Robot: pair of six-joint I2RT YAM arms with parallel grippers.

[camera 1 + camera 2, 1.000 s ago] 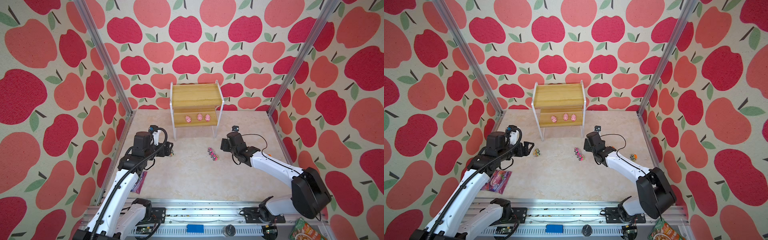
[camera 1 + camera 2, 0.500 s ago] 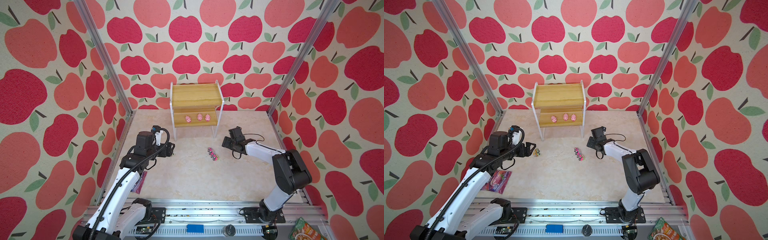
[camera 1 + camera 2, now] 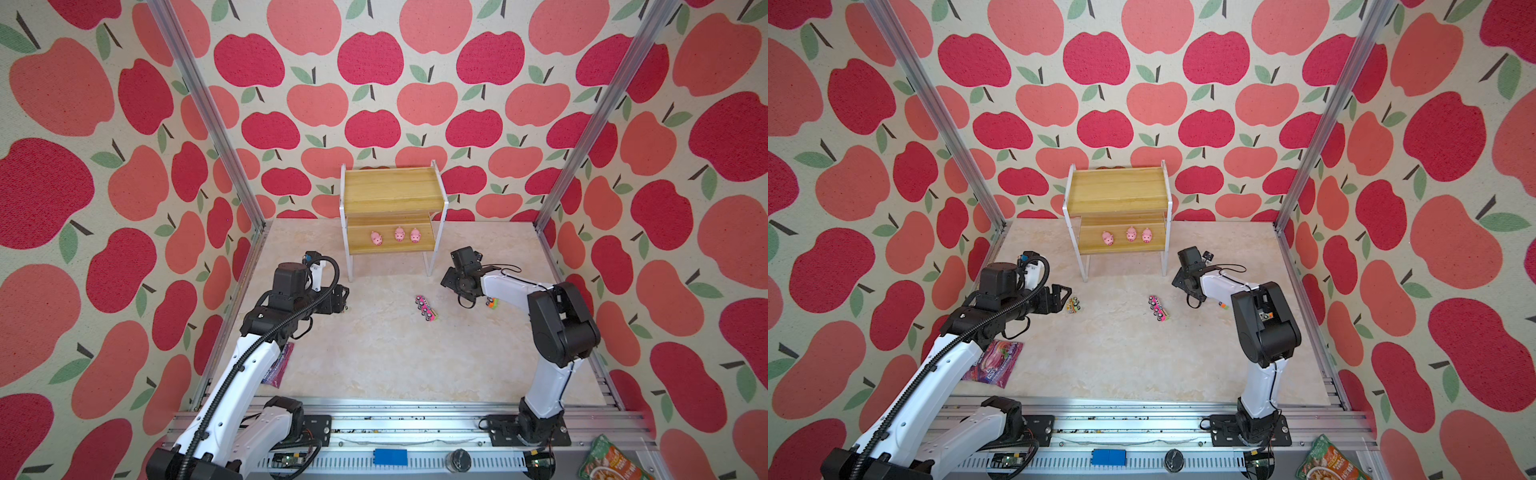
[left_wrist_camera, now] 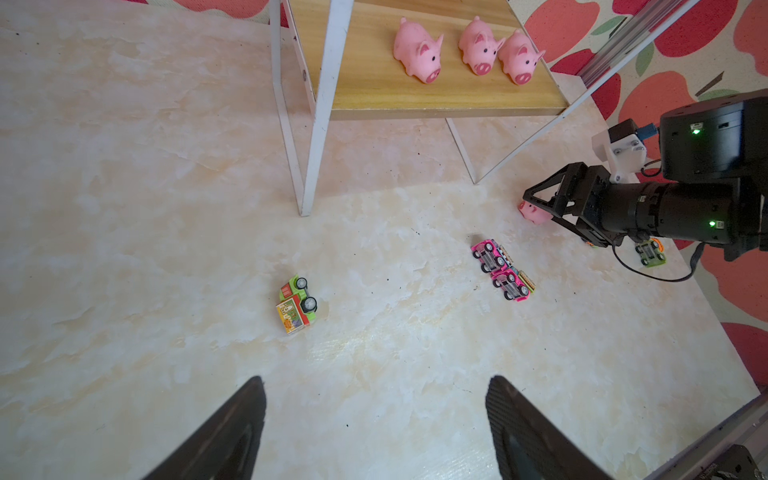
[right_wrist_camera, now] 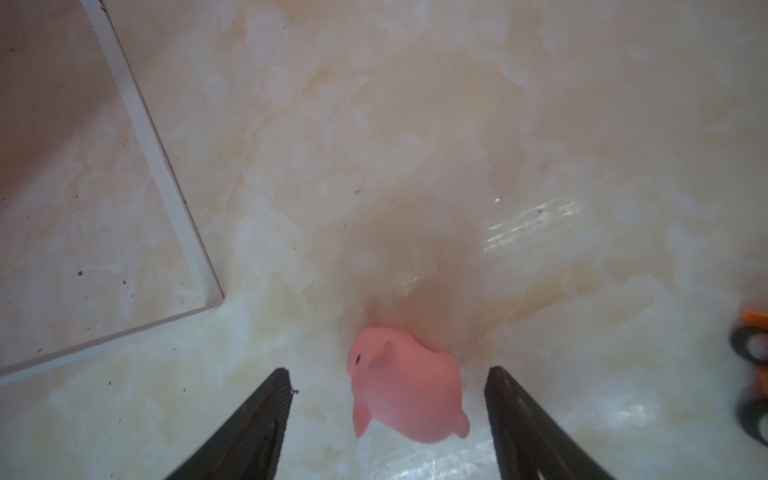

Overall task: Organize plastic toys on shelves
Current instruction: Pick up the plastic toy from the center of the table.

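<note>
The shelves (image 3: 390, 195) stand at the back with three pink pigs (image 3: 399, 234) on the lower board. A fourth pig (image 5: 405, 390) lies on the floor between the fingers of my right gripper (image 5: 388, 370), which is open with gaps on both sides. The left wrist view shows this pig (image 4: 533, 212) at that gripper's tips. Two pink trucks (image 3: 427, 308) lie end to end mid-floor. An orange-green truck (image 3: 492, 303) sits beside the right arm. A yellow-green truck (image 3: 1072, 305) lies just in front of my open, empty left gripper (image 4: 376, 380).
A purple snack packet (image 3: 994, 363) lies flat on the floor under the left arm. A green food pouch (image 3: 1329, 461) rests outside the floor at the front right. The shelves' white leg (image 5: 166, 187) stands close to the right gripper.
The right arm's elbow has folded up and back while its gripper came down near the shelves' right leg. The left arm has barely moved.
</note>
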